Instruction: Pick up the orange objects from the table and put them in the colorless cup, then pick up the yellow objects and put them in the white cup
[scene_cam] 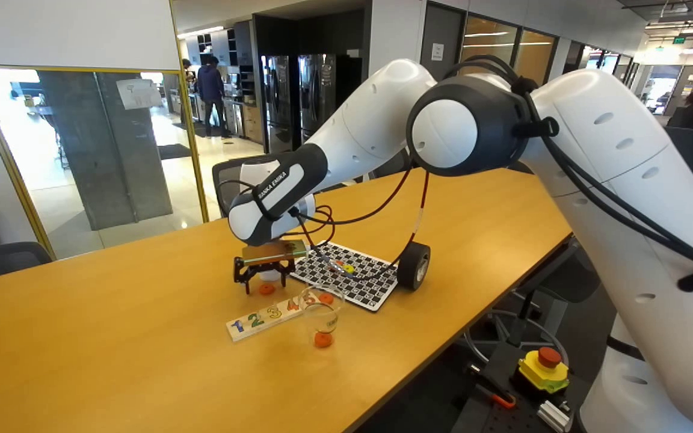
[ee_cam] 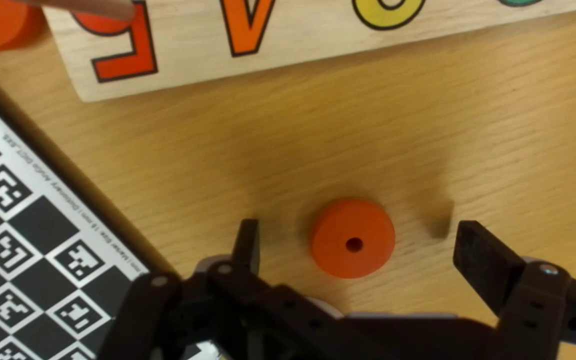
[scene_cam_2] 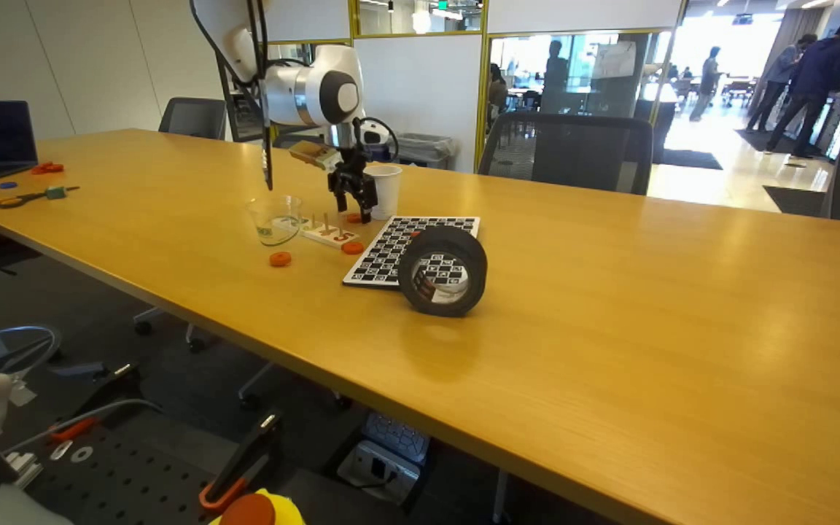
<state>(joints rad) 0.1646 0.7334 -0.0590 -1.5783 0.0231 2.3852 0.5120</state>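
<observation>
Clear cup point(scene_cam_2: 275, 221), exterior views only

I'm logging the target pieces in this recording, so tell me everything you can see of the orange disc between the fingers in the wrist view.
The orange disc is round, evenly coloured and smooth-looking, with a small dark hole near its centre; wood or plastic, I can't tell. It lies flat on the tabletop, with the open fingers to either side and neither touching it. The numbered wooden strip lies apart from it.
</observation>
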